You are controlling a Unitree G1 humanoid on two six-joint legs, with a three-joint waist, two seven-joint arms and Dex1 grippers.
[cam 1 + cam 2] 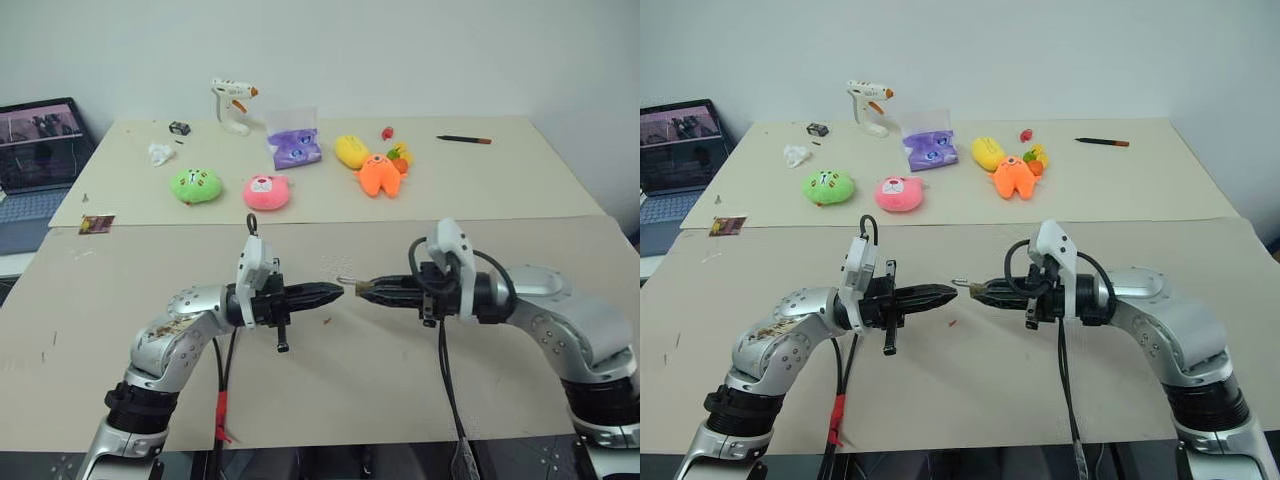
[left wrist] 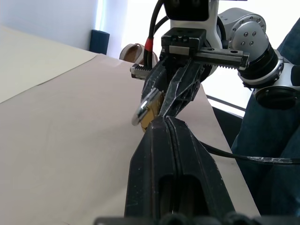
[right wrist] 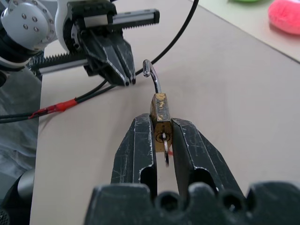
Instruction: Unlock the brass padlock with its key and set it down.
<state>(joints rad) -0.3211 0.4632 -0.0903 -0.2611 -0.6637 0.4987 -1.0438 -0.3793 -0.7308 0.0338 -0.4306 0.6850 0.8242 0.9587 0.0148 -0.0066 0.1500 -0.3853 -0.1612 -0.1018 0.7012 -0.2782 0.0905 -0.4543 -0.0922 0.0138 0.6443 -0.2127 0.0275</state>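
The brass padlock (image 3: 161, 119) is sitting clamped between the right gripper (image 3: 162, 136) fingers, shackle swung open, the key (image 3: 166, 152) hanging from its keyhole. The left gripper (image 1: 335, 291), jaws closed on nothing, is pointing at it just beside. Both are hovering above a beige cardboard-covered table (image 1: 400, 380); plush toys (image 1: 266, 191), a glue gun (image 1: 232, 104) and a laptop (image 1: 35, 150) are lying beyond, against a white wall.

Even, soft overhead light, no hard shadows on my table (image 1: 330, 360). Head views sharp edge to edge. Left wrist view: background behind my right gripper (image 2: 176, 86) blown out white by backlight. Right wrist view: brass padlock (image 3: 161, 123) crisp, slight glint on its shackle; pink plush toy (image 3: 284, 16) at the corner out of focus.
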